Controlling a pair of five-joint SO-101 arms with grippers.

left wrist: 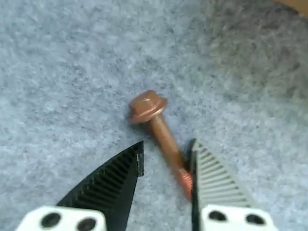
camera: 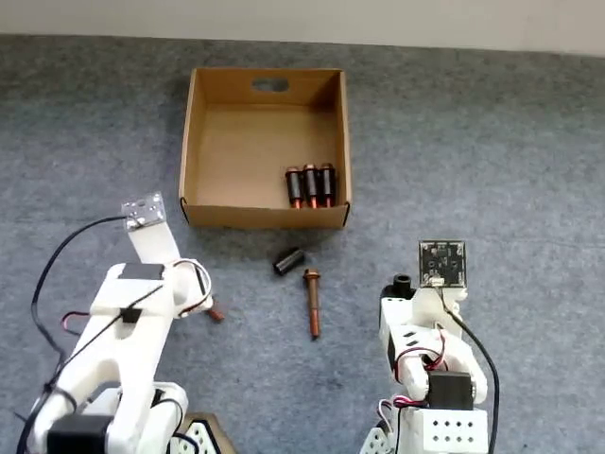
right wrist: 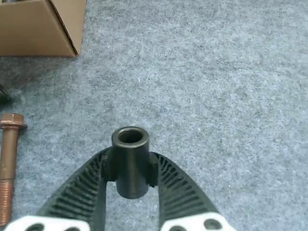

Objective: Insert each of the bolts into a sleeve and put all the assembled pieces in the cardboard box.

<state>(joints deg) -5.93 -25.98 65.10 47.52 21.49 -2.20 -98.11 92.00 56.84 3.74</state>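
The bolt should be pinched mid-shank by the left gripper, open astride it, then aligned with the sleeve clamped in the right gripper at its three o'clock.

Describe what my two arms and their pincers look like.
The left arm and right arm are white blocky plastic, trailing black cables and thin red and white wires. The left pincer and right pincer have black, ribbed, tapering fingers on white bases with dark holes.
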